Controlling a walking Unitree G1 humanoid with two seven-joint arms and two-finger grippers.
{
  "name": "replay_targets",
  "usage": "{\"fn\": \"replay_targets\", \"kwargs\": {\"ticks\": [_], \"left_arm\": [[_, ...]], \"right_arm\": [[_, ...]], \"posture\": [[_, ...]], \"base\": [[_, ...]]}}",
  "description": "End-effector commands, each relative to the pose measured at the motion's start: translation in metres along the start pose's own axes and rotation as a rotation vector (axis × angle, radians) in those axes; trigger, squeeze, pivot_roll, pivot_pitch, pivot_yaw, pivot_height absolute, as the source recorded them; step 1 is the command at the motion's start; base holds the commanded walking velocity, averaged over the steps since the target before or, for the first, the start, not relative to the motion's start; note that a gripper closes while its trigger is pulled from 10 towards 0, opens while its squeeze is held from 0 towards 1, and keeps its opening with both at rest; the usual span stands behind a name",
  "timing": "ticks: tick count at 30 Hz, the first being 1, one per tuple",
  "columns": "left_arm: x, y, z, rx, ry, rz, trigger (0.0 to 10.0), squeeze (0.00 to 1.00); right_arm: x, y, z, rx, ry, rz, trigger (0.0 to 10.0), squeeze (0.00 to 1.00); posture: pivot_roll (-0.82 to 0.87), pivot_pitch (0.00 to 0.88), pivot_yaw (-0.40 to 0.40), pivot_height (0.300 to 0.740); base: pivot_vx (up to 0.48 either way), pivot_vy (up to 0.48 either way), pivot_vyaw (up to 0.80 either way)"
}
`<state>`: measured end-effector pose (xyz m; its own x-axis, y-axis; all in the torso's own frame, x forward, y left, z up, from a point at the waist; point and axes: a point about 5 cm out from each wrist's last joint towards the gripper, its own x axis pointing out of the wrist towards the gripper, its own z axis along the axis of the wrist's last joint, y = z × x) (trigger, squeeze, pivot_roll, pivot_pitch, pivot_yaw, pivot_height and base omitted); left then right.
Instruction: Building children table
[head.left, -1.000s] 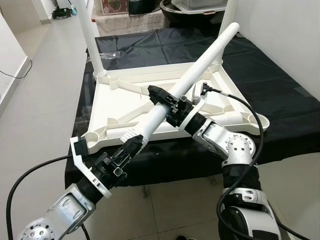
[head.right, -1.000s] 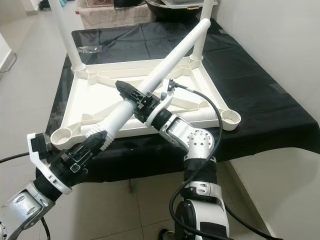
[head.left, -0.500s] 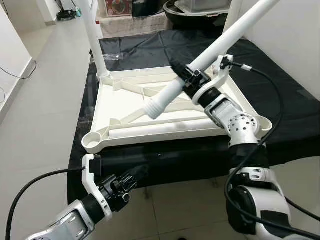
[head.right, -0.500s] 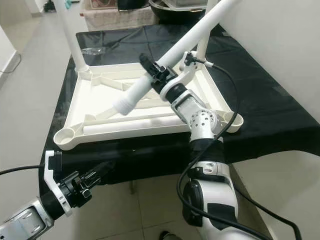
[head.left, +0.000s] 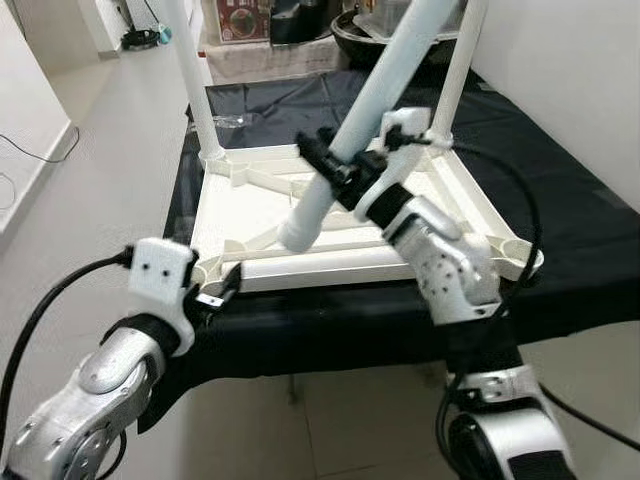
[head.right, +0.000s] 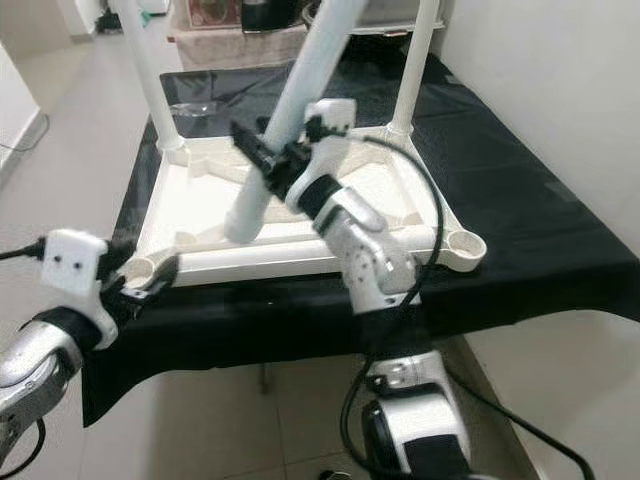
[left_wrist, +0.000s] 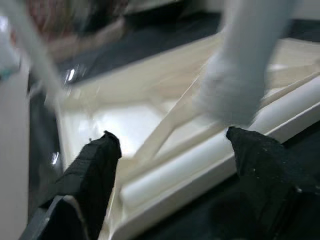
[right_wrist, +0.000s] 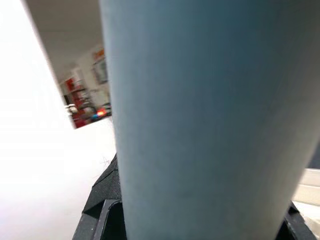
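R gripper clamped on the white table leg, tilted steeply, its lower end just above the upturned tabletop on the black-covered table. L gripper, fingers apart, holding nothing, sits by the tabletop's near corner socket.

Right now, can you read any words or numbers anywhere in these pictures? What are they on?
No text can be read.
The red box behind the black-covered table has printing, too small and blurred to read.
The upturned white tabletop, the table leg in the right gripper, and the left gripper show no lettering.
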<state>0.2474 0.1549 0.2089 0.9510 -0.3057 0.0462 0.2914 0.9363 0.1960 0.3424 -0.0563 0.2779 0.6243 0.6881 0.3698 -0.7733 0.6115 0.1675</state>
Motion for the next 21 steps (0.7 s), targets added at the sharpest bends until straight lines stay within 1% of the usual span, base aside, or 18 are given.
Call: {"fn": "replay_targets", "kwargs": {"ticks": [1, 2, 3, 5, 8, 9, 11, 12, 13, 16, 17, 18, 19, 21], "left_arm": [[0.003, -0.007, -0.004, 0.051, -0.009, -0.038, 10.0, 0.0], [0.003, -0.007, -0.004, 0.051, -0.009, -0.038, 10.0, 0.0], [0.006, -0.012, -0.006, 0.059, -0.015, -0.064, 10.0, 0.0], [0.006, -0.012, -0.006, 0.059, -0.015, -0.064, 10.0, 0.0], [0.014, -0.023, -0.016, 0.099, -0.011, -0.106, 10.0, 0.0], [0.014, -0.023, -0.016, 0.099, -0.011, -0.106, 10.0, 0.0], [0.02, -0.023, -0.02, 0.145, -0.009, -0.098, 10.0, 0.0], [0.02, -0.023, -0.02, 0.145, -0.009, -0.098, 10.0, 0.0], [0.022, -0.022, -0.021, 0.166, -0.011, -0.093, 10.0, 0.0], [0.024, -0.022, -0.02, 0.177, -0.02, -0.089, 10.0, 0.0], [0.027, -0.021, -0.019, 0.194, -0.038, -0.087, 10.0, 0.23], [0.028, -0.022, -0.019, 0.199, -0.045, -0.088, 10.0, 0.23], [0.028, -0.022, -0.018, 0.19, -0.051, -0.09, 10.0, 1.0], [0.029, -0.023, -0.018, 0.181, -0.055, -0.092, 10.0, 1.0]], "right_arm": [[0.002, 0.009, 0.001, -0.015, -0.024, 0.043, 10.0, 0.0], [0.002, 0.009, 0.001, -0.015, -0.024, 0.043, 10.0, 0.0], [0.002, 0.012, -0.001, -0.017, -0.024, 0.055, 10.0, 0.0], [0.002, 0.012, -0.001, -0.017, -0.024, 0.055, 10.0, 0.0], [0.003, 0.021, -0.004, -0.031, -0.032, 0.087, 10.0, 0.0], [0.003, 0.021, -0.004, -0.031, -0.032, 0.087, 10.0, 0.0], [0.003, 0.027, -0.004, -0.049, -0.037, 0.117, 10.0, 0.0], [0.003, 0.027, -0.004, -0.049, -0.037, 0.117, 10.0, 0.0], [0.002, 0.029, -0.004, -0.052, -0.038, 0.126, 10.0, 0.0], [0.002, 0.031, -0.004, -0.057, -0.037, 0.137, 10.0, 0.0], [0.001, 0.035, -0.005, -0.058, -0.036, 0.151, 10.0, 0.0], [0.0, 0.036, -0.006, -0.059, -0.035, 0.156, 10.0, 0.0], [0.0, 0.036, -0.007, -0.061, -0.034, 0.158, 10.0, 0.0], [-0.001, 0.036, -0.008, -0.062, -0.032, 0.159, 10.0, 0.0]], "posture": [[-0.02, 0.068, 0.001, 0.74], [-0.02, 0.068, 0.001, 0.74], [-0.02, 0.071, 0.0, 0.74], [-0.02, 0.071, 0.0, 0.74], [-0.02, 0.071, 0.0, 0.74], [-0.02, 0.071, 0.0, 0.74], [-0.03, 0.073, -0.002, 0.74], [-0.03, 0.073, -0.002, 0.74], [-0.03, 0.073, -0.002, 0.74], [-0.03, 0.076, -0.001, 0.74], [-0.03, 0.076, -0.001, 0.74], [-0.03, 0.076, -0.001, 0.74], [-0.03, 0.076, -0.001, 0.74], [-0.03, 0.076, -0.001, 0.74]], "base": [[0.0, 0.0, 0.0], [0.0, 0.0, 0.0], [0.0, 0.0, 0.0], [0.0, 0.0, 0.0], [0.0, 0.0, 0.0], [0.0, 0.0, 0.0], [0.0, 0.0, 0.0], [0.0, 0.0, 0.0], [0.0, 0.0, 0.0], [0.0, 0.0, 0.0], [0.0, 0.0, 0.0], [0.0, 0.0, 0.0], [0.0, 0.0, 0.0], [0.0, 0.0, 0.0]]}}
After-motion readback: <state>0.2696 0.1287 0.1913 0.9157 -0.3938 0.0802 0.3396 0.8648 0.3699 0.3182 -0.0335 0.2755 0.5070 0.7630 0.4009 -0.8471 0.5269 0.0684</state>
